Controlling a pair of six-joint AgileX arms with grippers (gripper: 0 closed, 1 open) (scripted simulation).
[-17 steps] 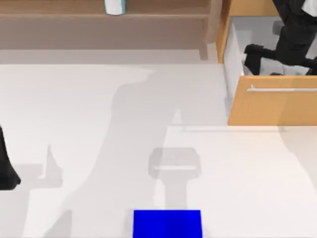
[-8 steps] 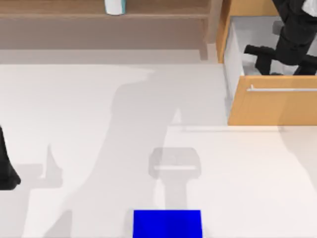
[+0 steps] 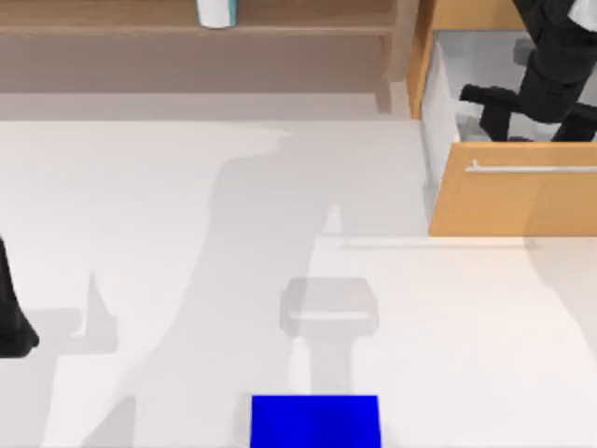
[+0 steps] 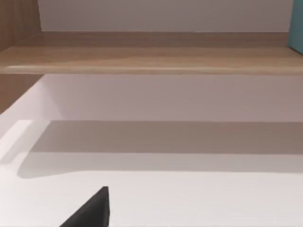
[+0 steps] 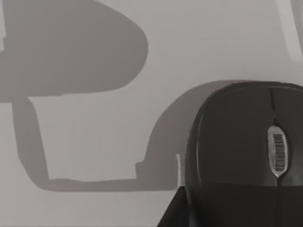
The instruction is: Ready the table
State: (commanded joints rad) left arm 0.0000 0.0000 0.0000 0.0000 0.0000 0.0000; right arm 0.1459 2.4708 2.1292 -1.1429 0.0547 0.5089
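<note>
Top view. One white tabletop (image 3: 187, 233), the largest surface, spanned the scene from the left edge to the right. One brown wooden shelf (image 3: 187, 37) ran along its far side, carrying one pale blue-and-white container (image 3: 215, 12) whose contents could not be told. One light-orange drawer cabinet (image 3: 508, 201) with a metal bar handle (image 3: 532, 169) stood at far right, its drawer (image 3: 443, 84) pulled open; inside the grey compartment the right pincer (image 3: 485, 107) was reaching down, with dark shapes beneath it that could not be made out from above. Whether its fingers were spread or pressed together could not be told. One blue rectangle (image 3: 314, 420) lay at the near edge, centre. The left arm (image 3: 11, 313) sat parked at the far left edge of the tabletop.

Left wrist view. One shelf board (image 4: 151, 59) ran across the far side above the white tabletop (image 4: 189, 198). One dark fingertip (image 4: 92, 213) of the left pincer stood over the tabletop; its spread could not be told. A sliver of teal (image 4: 297, 28) showed at the shelf's end.

Right wrist view. One black computer mouse (image 5: 246, 151) with a scroll wheel (image 5: 278, 153) lay on the grey drawer floor (image 5: 94, 142), a detail the overhead camera did not resolve.
</note>
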